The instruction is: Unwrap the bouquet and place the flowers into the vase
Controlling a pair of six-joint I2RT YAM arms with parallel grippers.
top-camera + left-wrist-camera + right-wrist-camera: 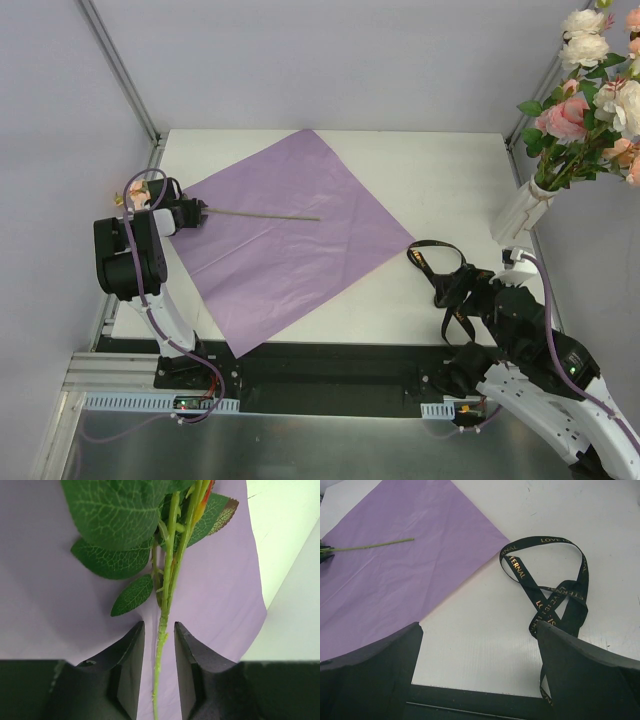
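White table: paper flat, ribbon off at four o'clock. Most flowers stand in the vase at two. One stem remains at nine; my left gripper straddles it, not yet pinching. Right gripper spread, empty.

Bright even light, soft shadows, sharp focus

We see L arm folded upright at far left, wrist tipped steeply down and rightward; left tool has jaws just narrowly apart. R arm reaches in from near-right corner, wrist tipped down-left; right tool has jaws spread fully wide.
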